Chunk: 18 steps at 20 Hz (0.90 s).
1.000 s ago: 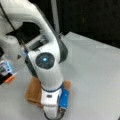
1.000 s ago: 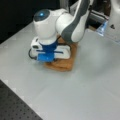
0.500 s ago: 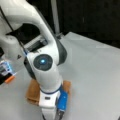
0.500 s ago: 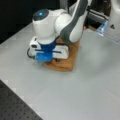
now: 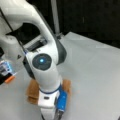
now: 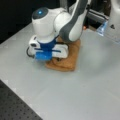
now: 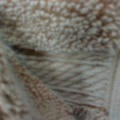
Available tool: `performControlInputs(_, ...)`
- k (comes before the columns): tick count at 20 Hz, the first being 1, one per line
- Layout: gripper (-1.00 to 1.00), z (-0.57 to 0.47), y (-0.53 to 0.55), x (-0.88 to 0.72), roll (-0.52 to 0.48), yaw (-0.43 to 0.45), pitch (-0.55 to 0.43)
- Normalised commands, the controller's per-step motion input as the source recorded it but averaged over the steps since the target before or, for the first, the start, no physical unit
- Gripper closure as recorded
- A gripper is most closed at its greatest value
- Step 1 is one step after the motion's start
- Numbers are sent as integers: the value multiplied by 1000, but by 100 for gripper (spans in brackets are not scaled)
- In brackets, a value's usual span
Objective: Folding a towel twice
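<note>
The towel (image 6: 68, 58) lay flat on the table as a compact, layered, roughly rectangular tan pad. It sat directly under the arm's lowered wrist, which hid its middle in both front views (only the edges showed). In a front view its brown ends (image 5: 32, 90) stuck out on either side of the wrist. In the wrist view the terry loops (image 7: 60, 30) filled the frame, with a paler woven stripe below them.

Grey table (image 6: 82, 90) – dark perforated board (image 6: 15, 107) at a front view's bottom-left; orange-tipped device (image 5: 6, 72) at left.
</note>
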Motion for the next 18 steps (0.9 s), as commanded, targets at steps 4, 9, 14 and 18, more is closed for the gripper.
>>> performControlInputs(4,-100,419,-141,-151,-47,81,187)
performControlInputs(9,-100,441,-94,-80,-127,82,204)
performControlInputs(14,-100,241,6,5,-146,27,209)
performControlInputs(18,-100,259,140,-85,-141,-124,191)
